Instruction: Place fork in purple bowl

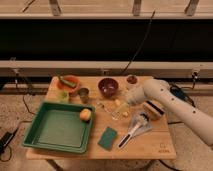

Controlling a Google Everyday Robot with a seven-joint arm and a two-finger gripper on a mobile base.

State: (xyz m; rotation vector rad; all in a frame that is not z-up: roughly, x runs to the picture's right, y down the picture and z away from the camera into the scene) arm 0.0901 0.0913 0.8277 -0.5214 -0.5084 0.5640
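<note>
Fork (105, 106) lies mid-frame, flat on table (150, 145); gripper (126, 101) just right, jaws unreadable, might pinch corn (118, 103) instead.

Hand (127, 98) near purple bowl (108, 87); corn cob (120, 105) crowds below.

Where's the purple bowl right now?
Camera view: the purple bowl sits mid-table near the far edge, right of the small grey cup; the gripper hangs just to its front-right.
</note>
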